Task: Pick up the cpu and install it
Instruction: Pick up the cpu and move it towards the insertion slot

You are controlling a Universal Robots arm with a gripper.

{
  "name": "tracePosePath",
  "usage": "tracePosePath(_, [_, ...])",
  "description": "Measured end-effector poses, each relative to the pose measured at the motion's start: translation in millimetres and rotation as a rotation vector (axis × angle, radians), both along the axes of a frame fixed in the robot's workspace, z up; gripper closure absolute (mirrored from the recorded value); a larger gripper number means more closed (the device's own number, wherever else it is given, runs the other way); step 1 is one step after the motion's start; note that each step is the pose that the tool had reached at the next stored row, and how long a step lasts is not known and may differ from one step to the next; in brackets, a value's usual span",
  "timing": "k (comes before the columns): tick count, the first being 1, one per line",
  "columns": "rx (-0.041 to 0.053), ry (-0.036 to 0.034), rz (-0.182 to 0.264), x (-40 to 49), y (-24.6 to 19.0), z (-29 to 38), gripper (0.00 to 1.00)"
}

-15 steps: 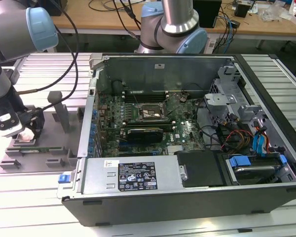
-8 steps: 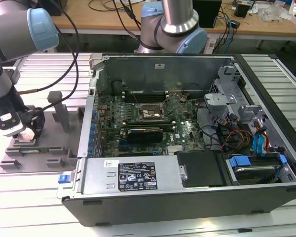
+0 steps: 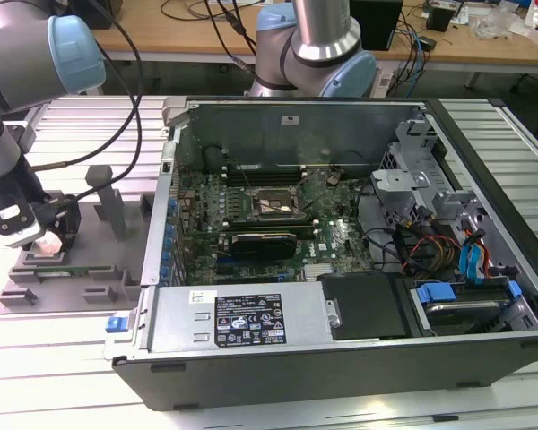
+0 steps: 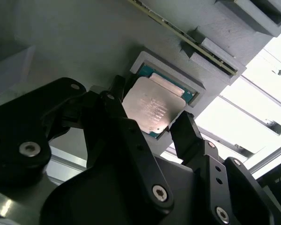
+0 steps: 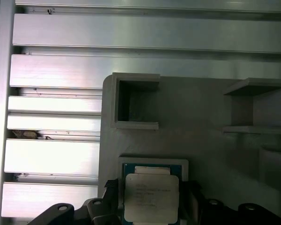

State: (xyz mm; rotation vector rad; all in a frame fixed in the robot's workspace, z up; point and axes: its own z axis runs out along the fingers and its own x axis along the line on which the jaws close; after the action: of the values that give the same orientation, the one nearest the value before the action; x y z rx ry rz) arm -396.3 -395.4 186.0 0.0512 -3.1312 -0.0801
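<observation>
Silvery cpu (image 4: 152,108) lies flat in a shallow pocket of the grey fixture (image 3: 63,269), seated and not yet lifted; the first wrist view confirms it (image 5: 151,197). The gripper (image 4: 149,108) hangs over that pocket, released, one jaw on either side of the chip with a thin gap at each edge. Judged progress: the approach is made, while the grasp, carry and installation are all left. The socket (image 3: 271,204) sits inside the case (image 3: 341,358), well apart from the fixture toward the exterior view's right. The pocket's raised rim closely hems the chip, leaving the jaws little room. Upright posts (image 3: 103,193) stand on the fixture near the gripper. Above the fixture the space looks free. The case wall (image 3: 166,206) rises just beside the fixture, between it and the socket.
</observation>
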Motion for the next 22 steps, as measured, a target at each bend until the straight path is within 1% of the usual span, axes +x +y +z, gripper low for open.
tracePosePath(14, [-0.0002,0.0000,0.000,0.0,0.0,1.4,0.34])
tracePosePath(15, [-0.0002,0.0000,0.000,0.0,0.0,1.5,0.35])
tracePosePath(16, [-0.0002,0.0000,0.000,0.0,0.0,1.5,0.43])
tracePosePath(20, [-0.0004,0.0003,0.000,-0.6,-0.1,1.8,0.43])
tracePosePath(22, [-0.0003,-0.0007,0.000,-1.5,0.0,1.7,0.43])
